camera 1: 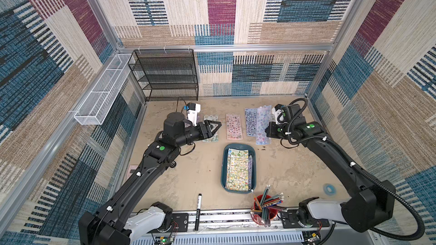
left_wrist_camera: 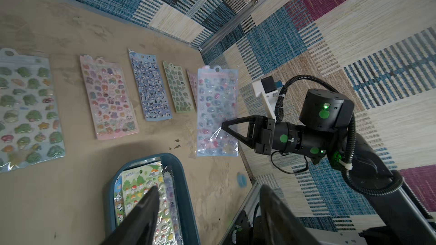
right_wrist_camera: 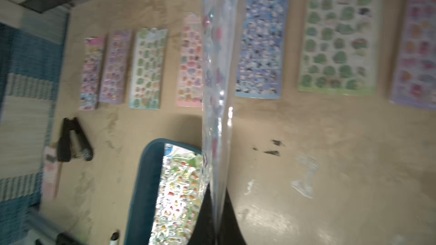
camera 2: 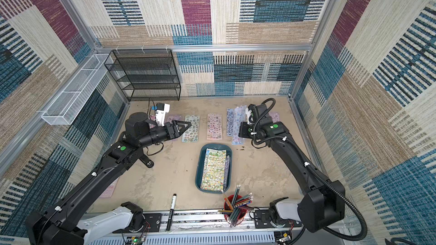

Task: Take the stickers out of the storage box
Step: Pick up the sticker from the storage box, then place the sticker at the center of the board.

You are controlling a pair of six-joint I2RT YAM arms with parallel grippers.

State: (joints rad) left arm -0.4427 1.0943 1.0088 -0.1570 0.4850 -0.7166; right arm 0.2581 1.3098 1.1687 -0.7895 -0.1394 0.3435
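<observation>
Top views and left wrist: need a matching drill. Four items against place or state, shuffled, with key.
Items
1. storage box
2. black marker
3. pale blue sheet
4. red pencil cup

Place or state
A. upright at the front edge of the table, full of pencils
B. pinched in the right gripper
C. mid-table, with sticker sheets inside
D. lying flat at the table's front edge

Pairs: 1-C, 2-D, 3-B, 4-A
</observation>
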